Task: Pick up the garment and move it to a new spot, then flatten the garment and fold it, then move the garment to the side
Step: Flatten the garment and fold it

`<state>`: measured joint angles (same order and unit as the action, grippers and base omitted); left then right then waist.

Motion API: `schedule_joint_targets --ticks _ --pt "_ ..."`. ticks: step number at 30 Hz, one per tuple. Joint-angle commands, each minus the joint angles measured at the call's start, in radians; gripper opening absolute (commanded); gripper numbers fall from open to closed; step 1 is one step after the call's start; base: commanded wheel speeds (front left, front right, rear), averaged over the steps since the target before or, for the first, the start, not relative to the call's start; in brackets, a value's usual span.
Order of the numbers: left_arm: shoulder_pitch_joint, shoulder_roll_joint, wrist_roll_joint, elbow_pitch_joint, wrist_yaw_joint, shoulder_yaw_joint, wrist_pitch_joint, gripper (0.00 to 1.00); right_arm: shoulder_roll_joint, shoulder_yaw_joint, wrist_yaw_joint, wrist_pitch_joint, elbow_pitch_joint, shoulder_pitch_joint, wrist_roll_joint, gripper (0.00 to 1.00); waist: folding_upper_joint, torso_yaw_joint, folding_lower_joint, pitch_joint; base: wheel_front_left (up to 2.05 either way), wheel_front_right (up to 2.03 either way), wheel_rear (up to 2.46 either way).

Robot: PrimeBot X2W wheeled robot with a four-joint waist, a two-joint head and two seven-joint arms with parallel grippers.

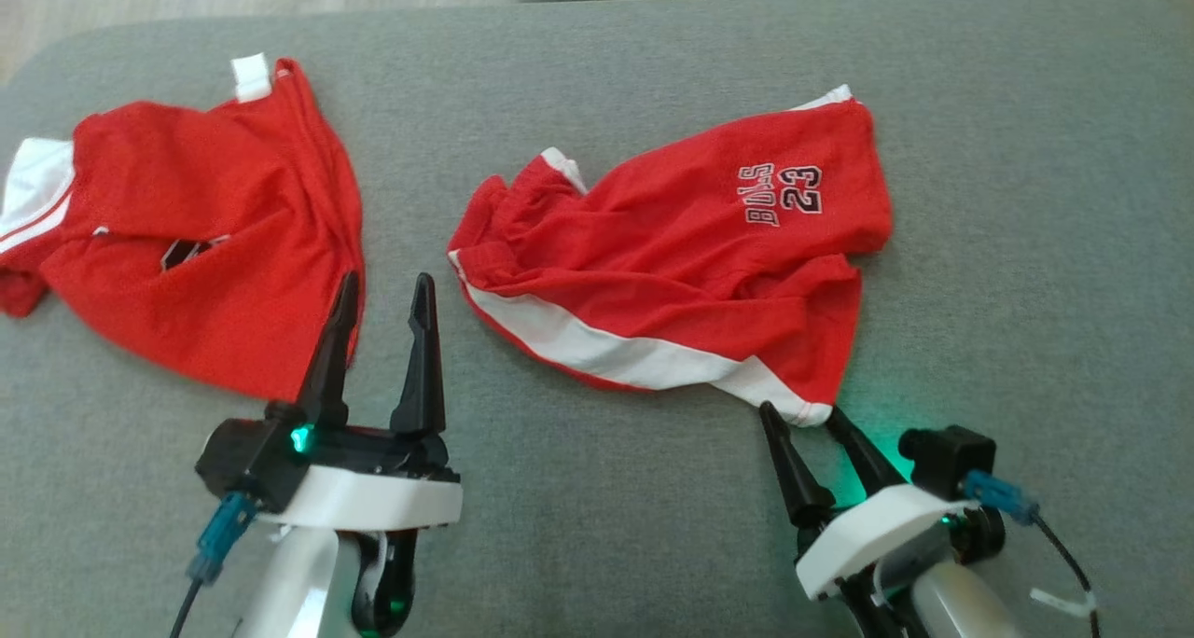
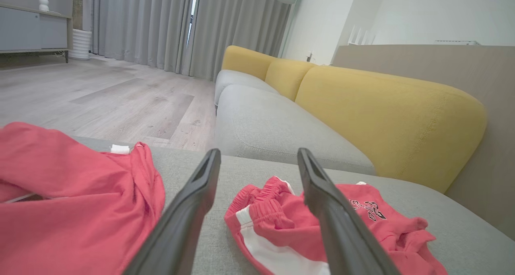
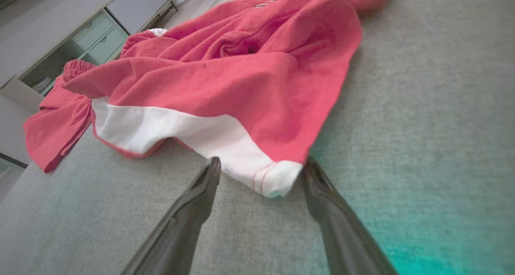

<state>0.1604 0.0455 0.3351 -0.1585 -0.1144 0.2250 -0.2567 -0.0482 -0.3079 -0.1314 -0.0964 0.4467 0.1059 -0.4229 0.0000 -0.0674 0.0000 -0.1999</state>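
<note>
Shorts (image 1: 681,246) corner between right fingers (image 1: 791,470) (spread)

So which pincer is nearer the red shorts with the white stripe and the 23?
Right. The right pincer is open at the hem corner of the red white-striped shorts; the left pincer, also open, stands apart off their waistband side, beside the red jersey.

Your right gripper (image 3: 261,162) stood with its jaws wide apart, low over the grey cushion (image 3: 422,106). The white corner (image 3: 267,178) of the red garment (image 3: 241,78) lay between the two fingertips, unpinched. The garment spread away from you, rumpled, with its white stripe (image 3: 161,126) along the near edge. A green glow (image 3: 434,247) tinted the cushion at lower right, and a pale cabinet (image 3: 100,29) stood beyond at upper left.
</note>
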Motion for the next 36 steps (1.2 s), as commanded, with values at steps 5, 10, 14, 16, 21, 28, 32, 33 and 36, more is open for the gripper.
schedule_joint_targets --ticks 5,10,14,16,21,28,32,33,36 --pt "0.037 0.005 0.006 0.027 0.004 -0.029 -0.005 1.0 -0.002 -0.037 0.001 -0.015 0.005 0.039 -0.006 0.48 0.0 -0.013 0.0 -0.003 0.0 0.0 0.0" --pt "0.037 0.005 0.006 0.026 0.006 -0.035 -0.005 1.0 -0.002 -0.02 0.001 -0.049 0.011 0.051 0.036 0.0 0.0 -0.009 0.0 -0.001 0.0 0.0 0.0" --pt "0.037 0.005 -0.003 0.024 0.006 -0.043 -0.005 1.0 -0.002 0.032 0.001 -0.075 0.002 0.045 0.09 0.0 0.0 0.005 0.0 0.003 0.0 0.0 0.0" --pt "0.037 0.005 -0.011 0.017 0.005 -0.045 -0.005 1.0 -0.004 0.065 0.001 -0.078 -0.009 0.041 0.127 0.0 0.0 0.014 0.0 0.003 0.0 0.0 0.0" --pt "0.047 0.005 -0.059 -0.03 -0.006 -0.007 -0.005 1.0 -0.02 0.174 0.001 -0.061 -0.043 0.023 0.2 0.0 0.0 0.034 0.0 0.002 0.0 0.0 0.0" --pt "0.084 0.061 -0.103 -0.174 -0.015 0.133 -0.005 1.0 -0.018 0.27 0.001 -0.027 -0.088 0.018 0.236 0.0 0.0 0.055 0.0 -0.006 0.0 0.0 0.0" --pt "0.122 0.113 -0.095 -0.229 -0.016 0.242 -0.005 1.0 -0.014 0.277 0.001 -0.018 -0.098 0.022 0.233 0.0 0.0 0.06 0.0 -0.01 0.0 0.0 0.0" --pt "0.136 0.132 -0.095 -0.242 -0.016 0.275 -0.005 1.0 -0.012 0.277 0.001 -0.016 -0.1 0.023 0.233 0.0 0.0 0.061 0.0 -0.011 0.0 0.0 0.0" --pt "0.168 0.181 -0.098 -0.28 -0.016 0.325 -0.005 1.0 -0.009 0.274 0.001 -0.013 -0.103 0.026 0.232 0.0 0.0 0.062 0.0 -0.015 0.0 0.0 0.0"
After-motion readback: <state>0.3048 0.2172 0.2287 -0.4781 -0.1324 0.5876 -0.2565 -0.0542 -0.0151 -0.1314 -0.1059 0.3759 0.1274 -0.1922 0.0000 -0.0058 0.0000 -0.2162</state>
